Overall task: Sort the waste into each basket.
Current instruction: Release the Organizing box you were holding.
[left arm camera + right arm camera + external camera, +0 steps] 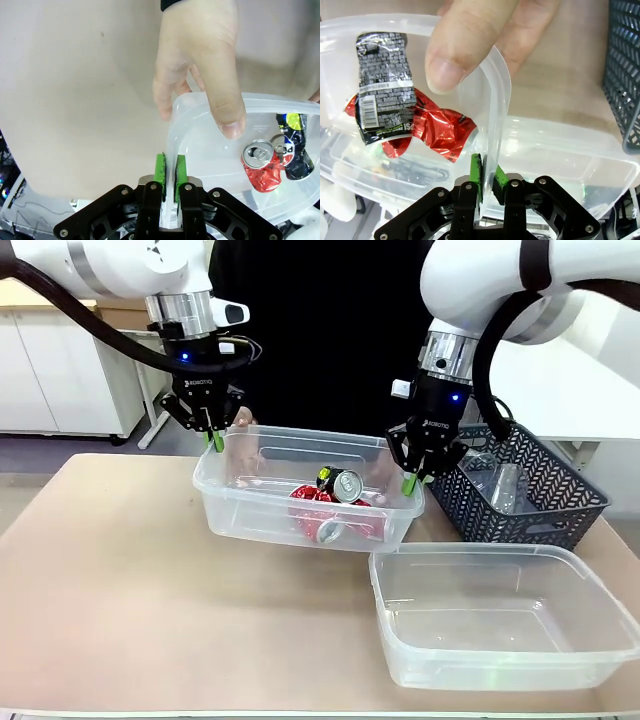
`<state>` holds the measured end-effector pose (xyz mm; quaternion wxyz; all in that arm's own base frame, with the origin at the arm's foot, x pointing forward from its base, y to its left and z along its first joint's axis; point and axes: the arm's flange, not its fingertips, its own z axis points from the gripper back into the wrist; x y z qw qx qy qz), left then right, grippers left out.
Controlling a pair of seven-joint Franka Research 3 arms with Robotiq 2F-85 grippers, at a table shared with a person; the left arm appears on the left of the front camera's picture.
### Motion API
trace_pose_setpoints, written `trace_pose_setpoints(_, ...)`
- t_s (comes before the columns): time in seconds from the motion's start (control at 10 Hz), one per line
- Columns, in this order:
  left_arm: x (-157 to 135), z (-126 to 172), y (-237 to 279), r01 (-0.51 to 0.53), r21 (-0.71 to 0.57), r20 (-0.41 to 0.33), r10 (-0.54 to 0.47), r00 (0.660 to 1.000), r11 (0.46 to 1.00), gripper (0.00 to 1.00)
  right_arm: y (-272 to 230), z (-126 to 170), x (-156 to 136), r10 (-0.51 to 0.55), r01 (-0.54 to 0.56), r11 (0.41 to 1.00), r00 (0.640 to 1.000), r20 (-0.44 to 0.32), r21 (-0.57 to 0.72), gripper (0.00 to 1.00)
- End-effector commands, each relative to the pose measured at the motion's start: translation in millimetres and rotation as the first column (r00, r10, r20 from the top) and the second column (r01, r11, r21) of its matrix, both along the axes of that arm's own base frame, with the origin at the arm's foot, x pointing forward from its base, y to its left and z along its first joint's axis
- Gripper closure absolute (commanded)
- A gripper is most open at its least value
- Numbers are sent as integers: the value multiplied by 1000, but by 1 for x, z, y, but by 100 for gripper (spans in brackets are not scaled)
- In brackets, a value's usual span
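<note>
**Kid:** Where are the cans (335, 502)?

**Helper:** In the clear tub (250, 520) in the middle of the frame. The other tub (500, 552) sits at the lower right. The bottles (505, 485) lie in the dark basket (560, 515) at the right.

**Kid:** What are the grippers doing?

**Helper:** The left gripper (213, 440) has its green pads on both sides of the clear tub's left rim. The right gripper (415, 482) does the same on the right rim. I cannot tell if they are squeezing it or sitting loose.

**Kid:** What could go wrong?

**Helper:** A person's hands (200, 65) hold the same rims, very near the pads, so a finger might get pinched. The thin wall bends too. If one side pulls or lets go first, the clear tub could tip. Then the cans would spill on the surface (120, 570).
</note>
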<state>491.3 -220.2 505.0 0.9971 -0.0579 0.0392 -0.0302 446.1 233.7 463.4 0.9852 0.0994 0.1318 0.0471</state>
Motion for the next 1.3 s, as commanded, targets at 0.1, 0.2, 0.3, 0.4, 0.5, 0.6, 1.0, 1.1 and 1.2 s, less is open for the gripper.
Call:
trace_pose_setpoints(0.1, -1, 8, -2, 13, -7, 14, -13, 1000, 1000, 32, -21, 24, -23, -81, 75, 996, 987, 139, 49, 34)
trace_pose_setpoints(0.2, -6, 20, -2, 7, -12, 55, -6, 998, 1000, 0, -29, 38, -30, -107, 91, 992, 974, 199, 87, 0)
trace_pose_setpoints(0.3, -14, 33, 1, 9, -21, 95, -7, 995, 1000, 0, -36, 53, -35, -121, 84, 986, 956, 269, 143, 33)
trace_pose_setpoints(0.4, -26, 46, 7, -9, -33, 153, 14, 988, 999, 0, -45, 66, -42, -147, 88, 981, 924, 354, 175, 0)
trace_pose_setpoints(0.5, -38, 53, 12, -19, -51, 186, 28, 982, 999, 9, -54, 73, -50, -165, 85, 974, 901, 402, 209, 0)
trace_pose_setpoints(0.6, -49, 54, 18, -12, -86, 206, 30, 978, 996, 0, -61, 75, -58, -172, 73, 969, 884, 434, 236, 0)
trace_pose_setpoints(1.0, -50, 66, 15, -27, -86, 203, 44, 978, 996, 6, -69, 59, -58, -213, 95, 957, 873, 440, 274, 0)
trace_pose_setpoints(1.1, -50, 66, 15, -27, -86, 203, 44, 978, 996, 6, -66, 78, -67, -191, 98, 972, 865, 465, 216, 0)
trace_pose_setpoints(1.2, -50, 66, 15, -27, -86, 203, 44, 978, 996, 6, -66, 78, -67, -191, 98, 972, 865, 465, 216, 0)
